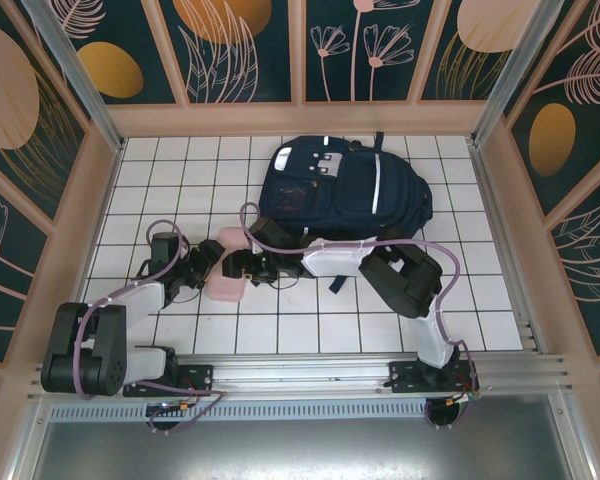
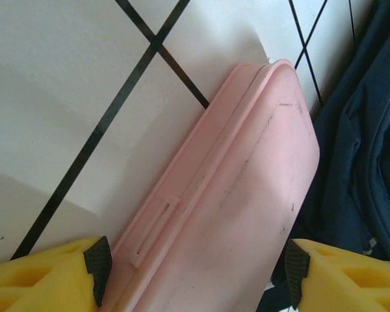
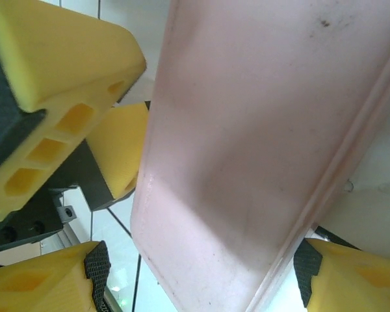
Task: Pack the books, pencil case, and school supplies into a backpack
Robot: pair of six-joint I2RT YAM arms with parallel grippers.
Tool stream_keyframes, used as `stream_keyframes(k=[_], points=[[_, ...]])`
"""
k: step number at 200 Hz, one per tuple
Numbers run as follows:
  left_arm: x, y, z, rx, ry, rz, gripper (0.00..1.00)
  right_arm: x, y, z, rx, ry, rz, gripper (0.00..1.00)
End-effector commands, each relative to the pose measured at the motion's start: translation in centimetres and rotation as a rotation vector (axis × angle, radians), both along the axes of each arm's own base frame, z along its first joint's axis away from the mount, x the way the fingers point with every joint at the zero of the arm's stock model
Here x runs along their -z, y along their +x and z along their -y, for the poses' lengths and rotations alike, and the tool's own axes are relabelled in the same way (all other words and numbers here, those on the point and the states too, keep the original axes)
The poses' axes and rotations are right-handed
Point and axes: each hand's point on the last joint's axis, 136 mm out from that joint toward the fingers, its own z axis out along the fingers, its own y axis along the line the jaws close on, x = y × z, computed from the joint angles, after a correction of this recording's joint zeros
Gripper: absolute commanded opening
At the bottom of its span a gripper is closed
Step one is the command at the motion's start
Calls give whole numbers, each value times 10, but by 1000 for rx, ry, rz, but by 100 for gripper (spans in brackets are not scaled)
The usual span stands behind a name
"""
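the pink pencil case (image 1: 226, 268) lies on the white tiled table (image 1: 160, 180) at about 7 o'clock from the backpack (image 1: 345, 190). the left gripper (image 2: 195, 266) straddles it with jaws wide, pads at its edges. the right gripper (image 3: 201, 273) brackets its other end likewise; whether either grips, i cannot tell.

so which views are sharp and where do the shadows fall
Top view: even light, sharp, backpack crisp. Left wrist: pink case clear, diagonal shadow across the white tiles. Right wrist: case very close and soft, shaded lower down.
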Motion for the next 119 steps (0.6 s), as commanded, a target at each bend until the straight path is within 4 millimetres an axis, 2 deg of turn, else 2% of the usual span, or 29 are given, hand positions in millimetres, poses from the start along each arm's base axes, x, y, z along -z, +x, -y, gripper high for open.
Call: stream_keyframes(k=[1, 21, 61, 119], points=[[-3, -18, 21, 74, -100, -44, 73, -84, -8, -28, -50, 274, 89, 76], [-3, -19, 22, 76, -103, -45, 73, -96, -11, -29, -47, 327, 86, 76], [-6, -21, 22, 74, -111, -37, 73, -105, -14, -31, -49, 366, 84, 77], [-11, -25, 20, 54, -112, -30, 73, -90, -15, -49, -80, 350, 57, 77]])
